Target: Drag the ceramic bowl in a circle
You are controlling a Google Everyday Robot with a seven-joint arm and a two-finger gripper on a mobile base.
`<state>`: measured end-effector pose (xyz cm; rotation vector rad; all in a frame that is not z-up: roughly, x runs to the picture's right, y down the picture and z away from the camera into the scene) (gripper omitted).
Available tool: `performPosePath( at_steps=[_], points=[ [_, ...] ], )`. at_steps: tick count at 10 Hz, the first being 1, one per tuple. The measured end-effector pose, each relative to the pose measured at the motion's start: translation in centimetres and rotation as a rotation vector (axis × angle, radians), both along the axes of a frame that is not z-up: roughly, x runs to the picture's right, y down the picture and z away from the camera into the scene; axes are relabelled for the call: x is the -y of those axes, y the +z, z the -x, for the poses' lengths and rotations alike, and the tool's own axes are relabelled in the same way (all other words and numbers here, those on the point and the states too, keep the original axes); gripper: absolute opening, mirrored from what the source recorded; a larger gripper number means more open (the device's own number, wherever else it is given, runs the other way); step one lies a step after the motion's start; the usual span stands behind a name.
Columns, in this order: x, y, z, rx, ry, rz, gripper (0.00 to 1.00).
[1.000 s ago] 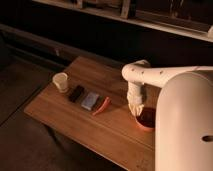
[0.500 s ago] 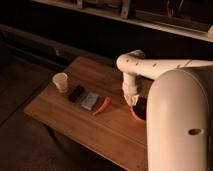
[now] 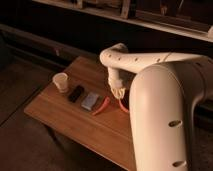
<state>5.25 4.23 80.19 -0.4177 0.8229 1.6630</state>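
Hand (image 3: 119,93) holding ceramic bowl (image 3: 122,106) by rim, grip shut, bowl mostly hidden behind arm, above wooden worktop (image 3: 75,120), paper cup (image 3: 61,82) well apart.

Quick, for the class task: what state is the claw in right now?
Claw: shut; it is holding the rim of the ceramic bowl above the table.

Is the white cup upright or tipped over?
Upright: the white cup stands on its base, mouth up. The gripper is holding the ceramic bowl above the table.
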Motion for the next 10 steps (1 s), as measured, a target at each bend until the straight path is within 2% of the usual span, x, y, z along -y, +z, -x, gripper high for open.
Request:
performPosePath(
  at_steps=[4,6,8,10],
  points=[
    [-1.7,0.9,5.9,0.088,-0.065,0.012,0.00],
    [-2.5,1.1,7.8,0.118,-0.086,0.015,0.00],
    [-3.2,0.9,10.0,0.154,-0.120,0.011,0.00],
    [-3.6,-0.3,12.0,0.192,-0.150,-0.015,0.00]
  ],
)
